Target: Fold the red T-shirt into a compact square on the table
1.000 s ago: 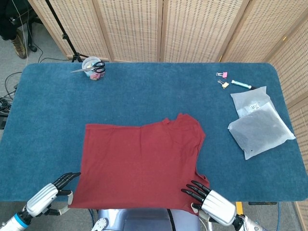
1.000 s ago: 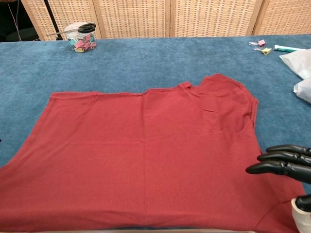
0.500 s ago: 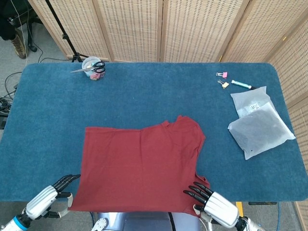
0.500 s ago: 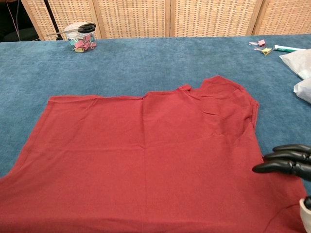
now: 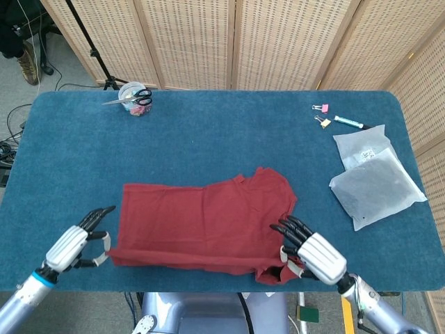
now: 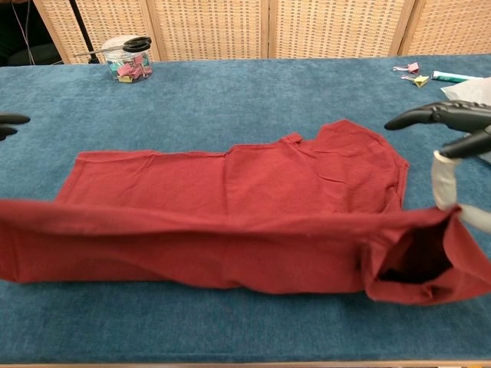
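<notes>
Black fingers [image 5: 95, 216] of the left robot hand [image 5: 75, 243] are seen spread above the near left corner of the red T-shirt [image 5: 205, 223], while the thumb side is pressed to the lifted hem; the cloth appears to be pinched there, and the contact itself is visible beside the silver palm. In the chest view only the fingertips of this robot hand are caught at the left edge. The right robot hand [image 5: 311, 252] is placed at the near right corner, its dark fingers [image 5: 292, 228] fanned over the shirt and its thumb side pinching the raised edge of the fabric, so the corner is held up; in the chest view the right robot hand [image 6: 453, 126] is cut off by the right border and its pale-covered finger is seen reaching down to the cloth.

Between the two robot hands the near hem is raised off the table [image 5: 208, 139] and rolled toward the far side, forming a long tube whose open end is visible at the right in the chest view. The far half of the shirt lies flat near the middle of the blue table, collar toward the right.

Further out, two translucent bags [image 5: 372, 177] lie at the right edge, overlapping. Near the far right corner small binder clips [image 5: 321, 115] and a marker [image 5: 349, 122] are seen. At the far left, scissors [image 5: 131, 99] rest across a clear jar [image 5: 132, 92] whose contents are too small to read from the head view
</notes>
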You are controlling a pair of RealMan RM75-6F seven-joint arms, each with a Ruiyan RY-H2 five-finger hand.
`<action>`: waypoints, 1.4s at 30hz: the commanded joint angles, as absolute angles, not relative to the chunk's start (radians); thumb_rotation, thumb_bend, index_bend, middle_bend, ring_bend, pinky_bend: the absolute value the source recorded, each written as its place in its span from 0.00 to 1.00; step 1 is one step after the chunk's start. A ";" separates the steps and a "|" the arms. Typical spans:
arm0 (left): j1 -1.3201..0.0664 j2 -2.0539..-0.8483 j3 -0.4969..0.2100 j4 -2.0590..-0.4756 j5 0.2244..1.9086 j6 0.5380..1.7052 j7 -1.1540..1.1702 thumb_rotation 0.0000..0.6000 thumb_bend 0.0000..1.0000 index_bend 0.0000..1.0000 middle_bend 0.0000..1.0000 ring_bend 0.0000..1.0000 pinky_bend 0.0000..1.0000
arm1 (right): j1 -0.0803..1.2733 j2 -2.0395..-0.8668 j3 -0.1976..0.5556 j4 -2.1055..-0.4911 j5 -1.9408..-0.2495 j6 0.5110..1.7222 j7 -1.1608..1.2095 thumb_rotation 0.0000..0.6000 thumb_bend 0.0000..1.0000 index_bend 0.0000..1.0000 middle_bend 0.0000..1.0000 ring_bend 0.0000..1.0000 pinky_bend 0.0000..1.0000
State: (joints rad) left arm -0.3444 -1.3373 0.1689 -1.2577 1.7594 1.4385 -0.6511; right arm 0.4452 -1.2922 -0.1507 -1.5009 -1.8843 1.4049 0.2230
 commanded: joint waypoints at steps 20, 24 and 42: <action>-0.533 -1.395 -0.047 -1.226 1.478 1.084 -0.520 1.00 0.62 0.72 0.00 0.00 0.00 | 0.668 -1.385 0.118 -1.484 -1.478 0.986 0.034 1.00 0.59 0.66 0.11 0.00 0.00; -0.544 -1.411 -0.059 -1.192 1.458 1.056 -0.534 1.00 0.62 0.72 0.00 0.00 0.00 | 0.693 -1.396 0.149 -1.455 -1.426 0.952 0.003 1.00 0.59 0.66 0.11 0.00 0.00; -0.578 -1.477 -0.086 -1.066 1.419 0.986 -0.534 1.00 0.62 0.72 0.00 0.00 0.00 | 0.776 -1.477 0.205 -1.275 -1.248 0.824 -0.067 1.00 0.59 0.66 0.11 0.00 0.00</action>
State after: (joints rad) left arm -0.5754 -1.4738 -0.0840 -1.0692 1.4212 0.9896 -0.5361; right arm 0.7689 -1.4683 0.2040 -1.2888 -1.2564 0.8339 -0.0608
